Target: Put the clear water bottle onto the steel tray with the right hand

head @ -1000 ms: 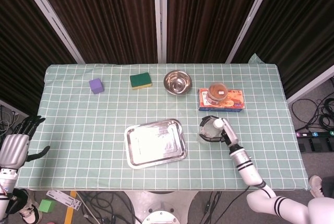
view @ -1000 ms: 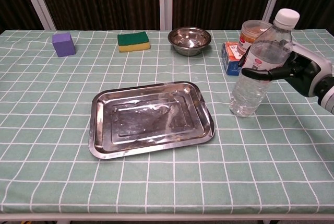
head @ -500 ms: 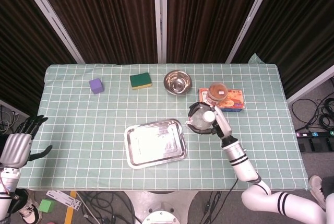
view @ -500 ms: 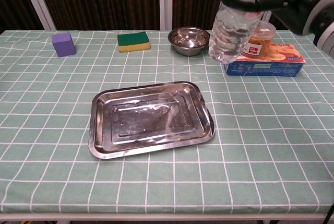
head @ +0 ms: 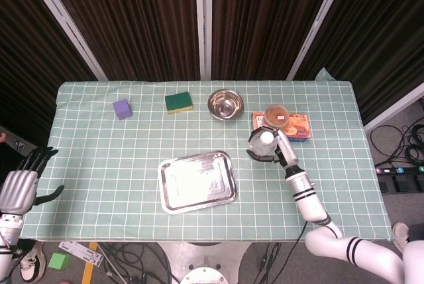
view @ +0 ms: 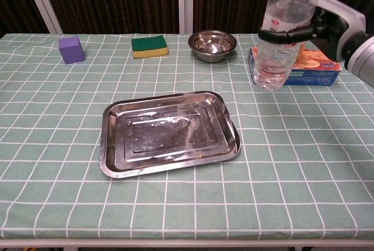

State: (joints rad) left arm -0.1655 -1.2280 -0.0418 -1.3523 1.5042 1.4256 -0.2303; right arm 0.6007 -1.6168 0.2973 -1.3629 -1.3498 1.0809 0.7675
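My right hand grips the clear water bottle around its middle and holds it upright in the air, its white cap at the top edge of the chest view. The bottle hangs above the table to the right of the steel tray, in front of the blue snack box. The tray lies flat with nothing on it. My left hand hangs open off the table's left edge, seen only in the head view.
Along the back stand a purple cube, a green-and-yellow sponge and a steel bowl. A blue snack box with an orange-lidded jar on it sits behind the bottle.
The right hand lifted the bottle off the table, swung it high and left toward the tray, then dropped back lower and to the right. The left hand stayed put.
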